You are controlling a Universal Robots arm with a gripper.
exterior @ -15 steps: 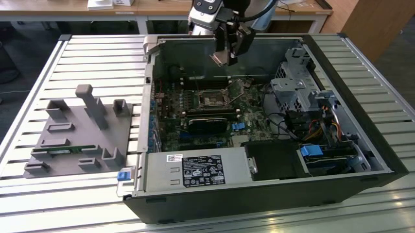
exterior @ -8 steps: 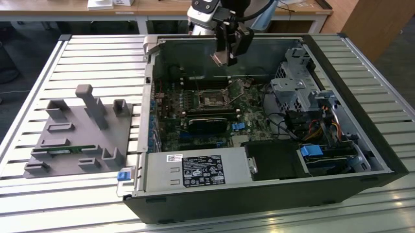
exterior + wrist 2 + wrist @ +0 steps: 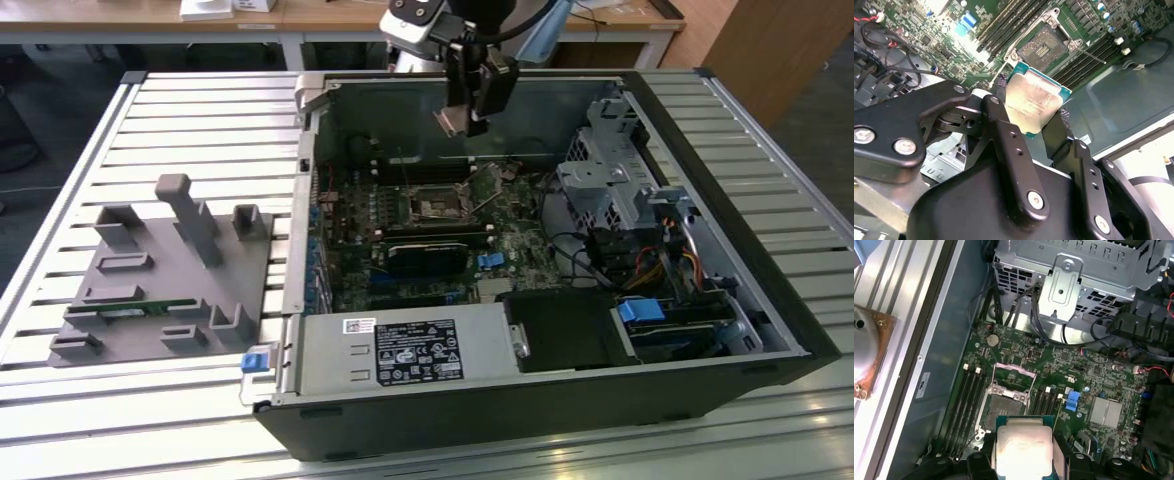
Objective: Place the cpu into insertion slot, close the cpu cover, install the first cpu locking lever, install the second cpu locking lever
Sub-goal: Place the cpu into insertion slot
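Cpu (image 3: 1034, 102) is pinched by two opposite edges between the gripper's (image 3: 1030, 101) fingers, apparently to keep its underside free, high over the open computer case (image 3: 561, 410). Beneath the gripper the insertion slot (image 3: 1004, 410) lies bare, its cpu cover (image 3: 1015, 369) swung up, leaving room for seating.

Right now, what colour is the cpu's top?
The cpu top is dull silver-grey, green-edged; clearest in the second wrist view.

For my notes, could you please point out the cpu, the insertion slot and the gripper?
cpu (image 3: 1023, 450): first wrist view, middle of its silver top.
insertion slot (image 3: 1046, 48): second wrist view, its dark centre.
gripper (image 3: 1032, 102): second wrist view, midway between its fingertips.
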